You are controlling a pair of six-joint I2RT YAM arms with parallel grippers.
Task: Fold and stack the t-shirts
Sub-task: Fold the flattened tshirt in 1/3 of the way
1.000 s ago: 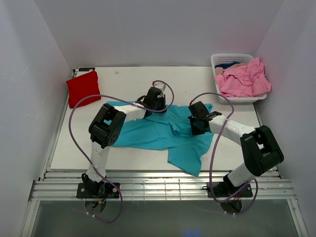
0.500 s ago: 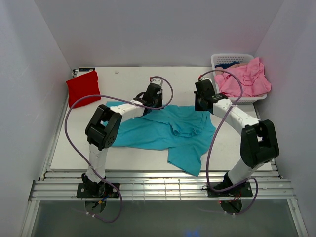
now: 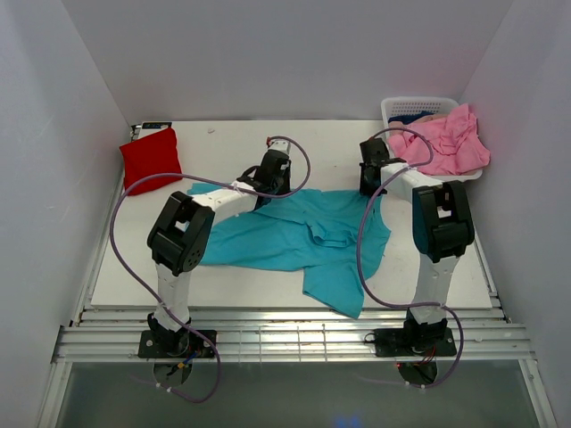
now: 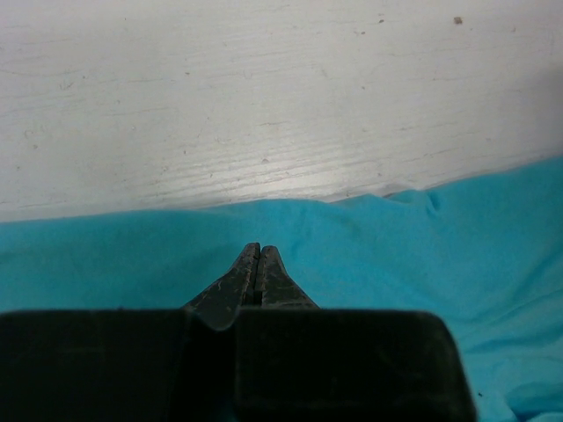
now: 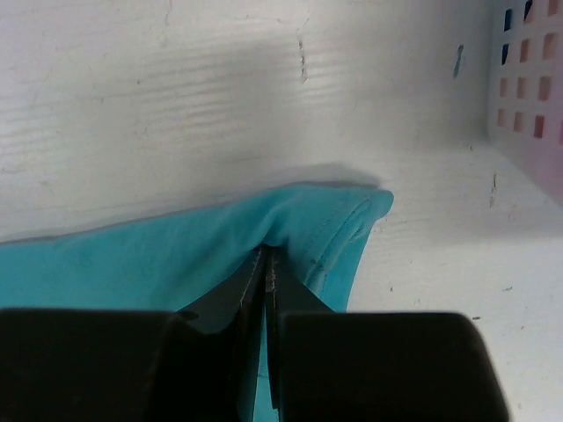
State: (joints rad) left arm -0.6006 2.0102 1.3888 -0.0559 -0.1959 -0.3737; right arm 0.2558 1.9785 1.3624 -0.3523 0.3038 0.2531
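While teal t-shirt [image 3: 268,242] lies spread, basket [image 3: 419,101] nearby

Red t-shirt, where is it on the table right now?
In the top view, the red t-shirt lies folded at the far left corner of the table, apart from the teal t-shirt and opposite the white basket.

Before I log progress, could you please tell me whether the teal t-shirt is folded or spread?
Spread out: the teal t-shirt lies rumpled but unfolded across the table.
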